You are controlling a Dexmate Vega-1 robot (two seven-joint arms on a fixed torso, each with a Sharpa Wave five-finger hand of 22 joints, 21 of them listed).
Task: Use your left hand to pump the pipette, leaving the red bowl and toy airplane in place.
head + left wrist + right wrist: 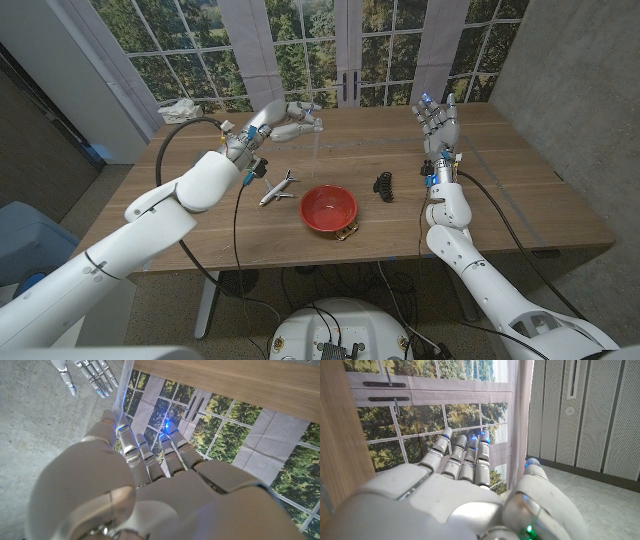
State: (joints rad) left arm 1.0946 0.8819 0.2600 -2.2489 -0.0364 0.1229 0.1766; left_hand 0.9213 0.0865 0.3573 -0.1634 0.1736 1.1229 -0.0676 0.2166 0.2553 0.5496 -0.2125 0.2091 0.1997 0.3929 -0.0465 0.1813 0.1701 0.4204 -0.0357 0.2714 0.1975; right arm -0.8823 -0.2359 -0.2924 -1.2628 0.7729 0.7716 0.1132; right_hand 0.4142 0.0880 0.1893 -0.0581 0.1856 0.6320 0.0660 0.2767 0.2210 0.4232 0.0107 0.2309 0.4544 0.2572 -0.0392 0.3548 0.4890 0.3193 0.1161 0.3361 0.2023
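Note:
My left hand [284, 121] is raised over the far middle of the table and grips a clear pipette [316, 138], whose thin stem hangs down from the fingers. In the left wrist view the translucent pipette [122, 387] runs out past the fingers of my left hand [150, 475]. A red bowl [328, 208] sits at mid-table, with a white toy airplane [278, 188] just to its left, both below and nearer than the hand. My right hand [438, 124] stands upright over the table's right side, fingers apart and holding nothing. That right hand [87, 374] also appears in the left wrist view.
A black hair clip [384, 186] lies to the right of the bowl. A crumpled pale object [180, 108] rests at the table's far left corner. The wooden table [500, 190] ends at windows behind and a grey wall on the right.

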